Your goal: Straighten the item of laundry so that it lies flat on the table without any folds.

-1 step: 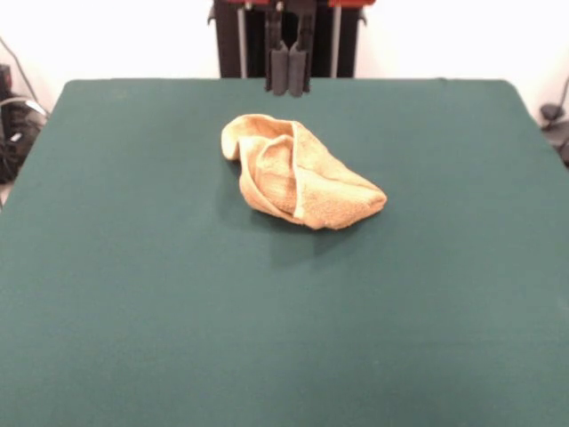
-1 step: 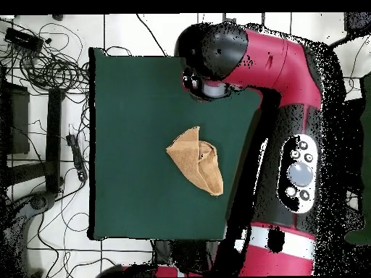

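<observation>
Small golden yellow-orange terry-cloth towel (image 1: 298, 175) (image 2: 196, 159) is crumpled, not flat: folded over itself into a rough cone or wedge, with a paler hemmed edge curling across the top of the heap. In the front view its long axis runs diagonally, from a rounded bunched end nearer the table's far edge to a tapered end pointing toward the right edge and slightly nearer the camera. The overhead view shows the same thing as a triangular wedge with layered folds along one side. It sits on the large rectangular table with the dark green felt-like top (image 1: 133, 294) (image 2: 130, 108), roughly central between the left and right edges, somewhat closer to the far edge than the near edge in the front view, well clear of all four corners. Nothing else on the tabletop, no containers. Dark grey two-finger gripper (image 1: 287, 71) hangs over the far edge, above and behind the towel, not touching it; fingers pressed together, nothing between them. Red and black arm (image 2: 268, 87) arcs over one side of the table in the overhead view.
</observation>
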Robot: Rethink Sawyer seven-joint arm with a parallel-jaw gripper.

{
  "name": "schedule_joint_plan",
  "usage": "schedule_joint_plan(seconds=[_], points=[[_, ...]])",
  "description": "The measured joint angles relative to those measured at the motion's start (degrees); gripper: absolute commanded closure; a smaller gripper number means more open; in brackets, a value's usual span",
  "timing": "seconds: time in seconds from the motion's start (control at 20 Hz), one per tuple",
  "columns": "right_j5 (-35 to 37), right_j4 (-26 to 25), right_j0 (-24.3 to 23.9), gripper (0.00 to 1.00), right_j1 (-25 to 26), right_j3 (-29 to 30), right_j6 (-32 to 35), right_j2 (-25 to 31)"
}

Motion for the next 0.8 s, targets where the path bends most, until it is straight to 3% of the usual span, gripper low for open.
schedule_joint_plan(seconds=[0.3,0.8], points=[[5.2,0.0,-0.4,1.0,7.7,-11.2,0.0,0.0],[11.6,0.0,-0.4,1.0,15.4,-21.1,0.0,0.0]])
